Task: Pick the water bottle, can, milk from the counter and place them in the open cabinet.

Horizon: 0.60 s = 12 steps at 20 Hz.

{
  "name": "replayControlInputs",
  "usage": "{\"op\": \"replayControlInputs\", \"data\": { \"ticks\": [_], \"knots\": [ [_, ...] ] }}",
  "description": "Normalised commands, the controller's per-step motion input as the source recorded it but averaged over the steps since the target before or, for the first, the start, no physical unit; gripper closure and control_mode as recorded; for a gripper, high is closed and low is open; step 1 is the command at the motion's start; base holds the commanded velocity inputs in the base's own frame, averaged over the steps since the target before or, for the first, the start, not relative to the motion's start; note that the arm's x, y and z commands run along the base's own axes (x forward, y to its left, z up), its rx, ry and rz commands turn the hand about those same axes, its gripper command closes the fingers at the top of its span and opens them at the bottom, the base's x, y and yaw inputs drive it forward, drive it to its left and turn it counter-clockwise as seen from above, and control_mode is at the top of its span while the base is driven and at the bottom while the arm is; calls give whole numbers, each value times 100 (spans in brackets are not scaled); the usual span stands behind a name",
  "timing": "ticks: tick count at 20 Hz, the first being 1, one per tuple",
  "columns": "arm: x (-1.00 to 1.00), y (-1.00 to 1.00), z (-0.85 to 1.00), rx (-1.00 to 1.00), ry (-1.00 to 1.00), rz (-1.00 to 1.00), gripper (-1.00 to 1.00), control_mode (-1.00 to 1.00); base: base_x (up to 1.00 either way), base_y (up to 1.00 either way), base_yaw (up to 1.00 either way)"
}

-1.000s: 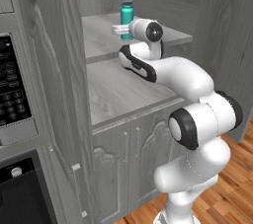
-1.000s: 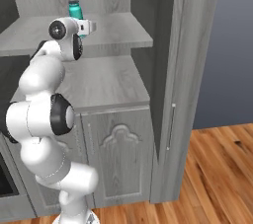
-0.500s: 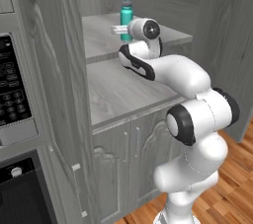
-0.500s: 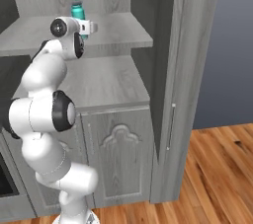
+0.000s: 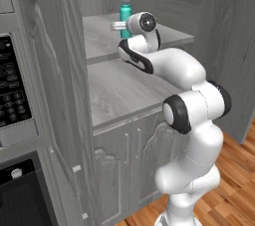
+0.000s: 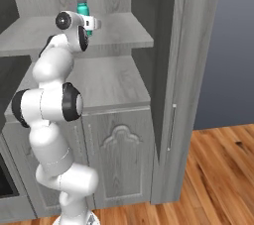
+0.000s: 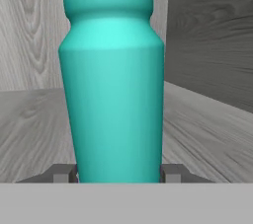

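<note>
The teal water bottle (image 7: pixel 113 85) stands upright between my two fingertips (image 7: pixel 170 172), and both pads touch its sides, so my gripper (image 7: pixel 116 173) is shut on it. From the base views the bottle (image 5: pixel 125 13) (image 6: pixel 82 6) is over the upper shelf (image 5: pixel 99 33) of the open cabinet, well short of the back wall. There my gripper (image 5: pixel 119 25) (image 6: pixel 92 23) reaches in level from the front. The bottle's lower end shows below my gripper, but I cannot tell whether it rests on the shelf. The can, the milk and the counter are out of view.
A wider lower shelf (image 5: pixel 119 88) lies under my forearm. The cabinet's tall slab door (image 6: pixel 188 70) stands open on the right. Low arched-panel doors (image 6: pixel 119 154) are below. A microwave (image 5: pixel 12 90) and an oven (image 5: pixel 20 195) sit to the left. The floor is wood (image 6: pixel 218 169).
My hand has edged a little further in over the upper shelf, carrying the bottle with it. The grip on the bottle looks the same.
</note>
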Motion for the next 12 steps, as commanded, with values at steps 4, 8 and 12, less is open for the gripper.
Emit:
{"op": "replayControlInputs", "data": {
  "ticks": [4, 8, 12],
  "knots": [
    [50, 0, -31, 0, -1, 0, 100, -100, 0, 0, 0],
    [46, 0, -21, 0, 0, 0, 100, -100, 0, 0, 0],
    [40, 0, -23, 0, 0, 0, 100, -100, 0, 0, 0]
  ]
}}
